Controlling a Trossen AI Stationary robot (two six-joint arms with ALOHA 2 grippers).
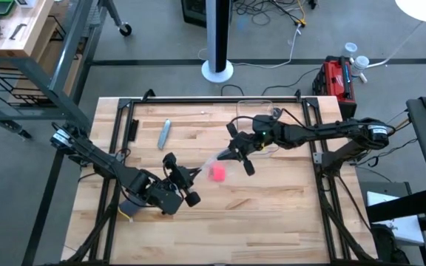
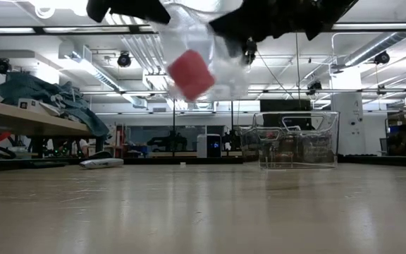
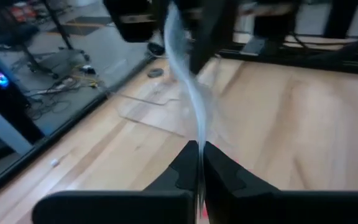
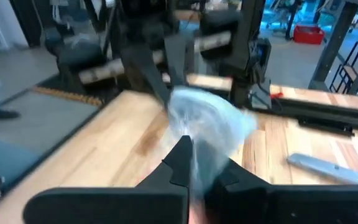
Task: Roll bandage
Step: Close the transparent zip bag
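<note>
High view showed the bandage (image 1: 217,173) already a compact pink roll, inside a clear bag (image 1: 211,160) held above the worktop (image 1: 272,214) centre. The left pincer (image 1: 191,176) clamped the bag from 8 o'clock, the right pincer (image 1: 237,154) from 2. Rolling looked done; bagging remained.

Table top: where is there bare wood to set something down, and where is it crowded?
Free: the table's near half, below both arms, and the far-left corner beyond the grey tool. Crowded: the centre, where the left gripper and right gripper hold the plastic bag with the bandage, and the far-right clear container.
</note>
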